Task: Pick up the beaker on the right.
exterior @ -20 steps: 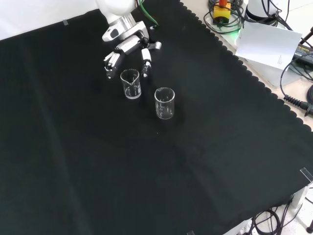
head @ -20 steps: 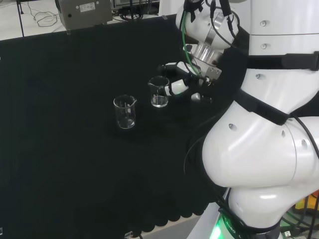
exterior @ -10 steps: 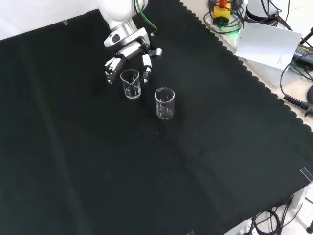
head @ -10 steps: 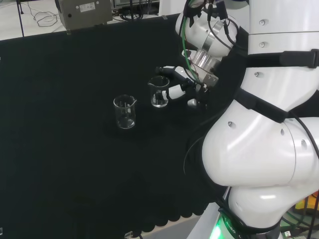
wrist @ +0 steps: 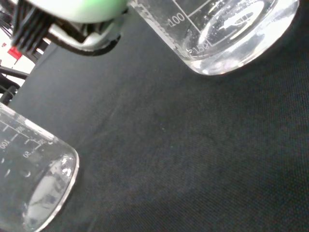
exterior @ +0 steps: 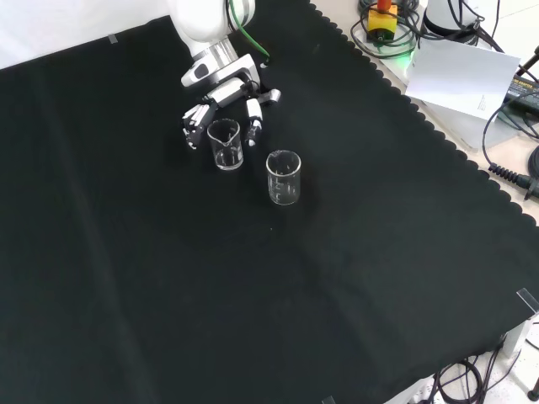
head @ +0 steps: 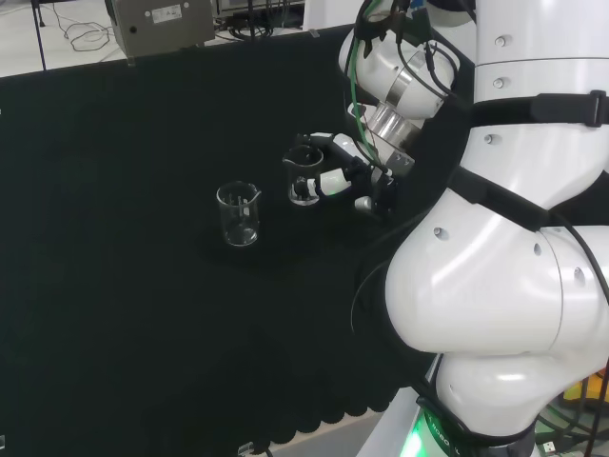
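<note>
Two clear glass beakers stand upright on the black cloth of the worktop (head: 114, 286). The beaker on the right (head: 304, 176) in the head view has a pouring lip and sits just left of the hand (head: 347, 171); in the front view this same beaker is the upper left one. The second beaker (head: 239, 214) stands near it, down and to the left in the head view, and down and to the right in the front view. The two do not touch.

The hand reaches to the right beaker with its fingers (exterior: 195, 126) on one side and its thumb (exterior: 253, 114) on the other, as the front view shows. The fingers are bent only a little and spread round the glass, not yet closed on it; whether any tip touches the wall is hard to tell.

Compared with a second ago, the hand has come closer, so that fingers and thumb now flank the beaker instead of hanging behind it. Both beakers stand where they stood.

In the wrist view the bases of both beakers show close up, each cut off by the picture's edge. Whether either beaker holds anything cannot be made out. The white arm (head: 495, 286) covers the right part of the worktop in the head view.
</note>
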